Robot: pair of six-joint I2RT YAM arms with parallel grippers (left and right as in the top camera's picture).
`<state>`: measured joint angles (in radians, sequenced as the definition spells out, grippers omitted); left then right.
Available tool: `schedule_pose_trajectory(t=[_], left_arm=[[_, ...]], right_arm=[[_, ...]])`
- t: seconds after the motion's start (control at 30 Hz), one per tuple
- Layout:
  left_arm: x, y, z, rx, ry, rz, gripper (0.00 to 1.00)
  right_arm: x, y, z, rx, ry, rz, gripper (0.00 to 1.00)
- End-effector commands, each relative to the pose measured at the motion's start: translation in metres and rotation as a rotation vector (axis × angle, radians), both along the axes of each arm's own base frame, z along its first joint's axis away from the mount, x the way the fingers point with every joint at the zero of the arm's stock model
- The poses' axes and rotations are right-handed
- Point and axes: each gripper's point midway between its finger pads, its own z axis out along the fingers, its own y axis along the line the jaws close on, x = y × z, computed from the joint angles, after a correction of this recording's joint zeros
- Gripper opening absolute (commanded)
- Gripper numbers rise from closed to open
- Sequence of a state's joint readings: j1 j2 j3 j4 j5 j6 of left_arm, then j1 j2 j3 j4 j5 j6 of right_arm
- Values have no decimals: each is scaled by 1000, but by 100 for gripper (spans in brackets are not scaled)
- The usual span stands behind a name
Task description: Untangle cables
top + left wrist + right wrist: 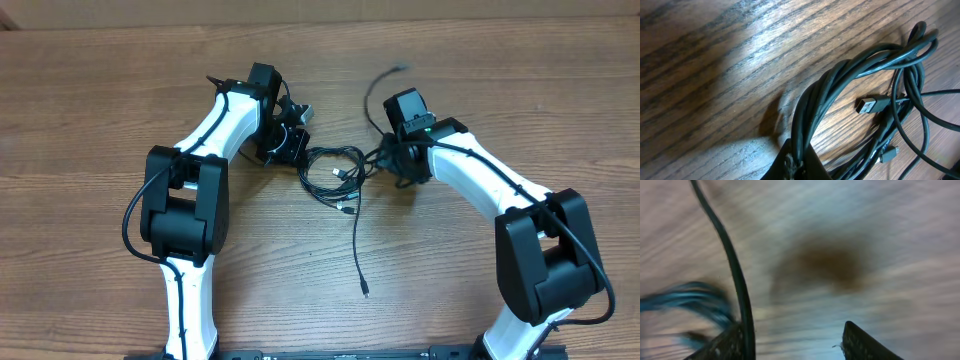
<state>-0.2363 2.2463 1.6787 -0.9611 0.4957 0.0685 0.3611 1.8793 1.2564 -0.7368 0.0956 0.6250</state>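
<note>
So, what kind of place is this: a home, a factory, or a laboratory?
Most likely a robotics laboratory bench, though no room is visible. A left arm and a right arm, both white and black, work on a wood-grain table, with tangled black cables between them.

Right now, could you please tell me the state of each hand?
Left hand: closed on the cables.
Right hand: open, one strand beside a finger.

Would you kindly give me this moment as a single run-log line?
left gripper: shut on cables | right gripper: open, one strand beside a finger | tangle lying on table
</note>
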Motion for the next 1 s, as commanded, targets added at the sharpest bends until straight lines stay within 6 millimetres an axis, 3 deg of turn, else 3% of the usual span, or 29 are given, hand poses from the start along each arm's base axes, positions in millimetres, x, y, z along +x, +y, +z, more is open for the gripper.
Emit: schedule_pose_trajectory(t=[0.0, 0.17, 0.47, 0.73, 0.8, 0.97], left_arm=[[5, -3, -3, 8, -6, -2, 4], [5, -3, -3, 8, -6, -2, 4], [5, -3, -3, 9, -6, -2, 4], [6, 1, -5, 33, -11, 0, 4], [6, 1, -5, 32, -11, 0, 4], [3, -9, 3, -36, -16, -44, 4]], right_arm=[[-4, -32, 1, -143, 6, -41, 59], [-27, -44, -3, -196, 102, -40, 68], [-54, -44, -6, -185, 218, -29, 86], [-42, -68, -4, -228, 183, -87, 91], [-40, -72, -4, -224, 177, -100, 99], [-27, -77, -4, -178, 142, -136, 100]])
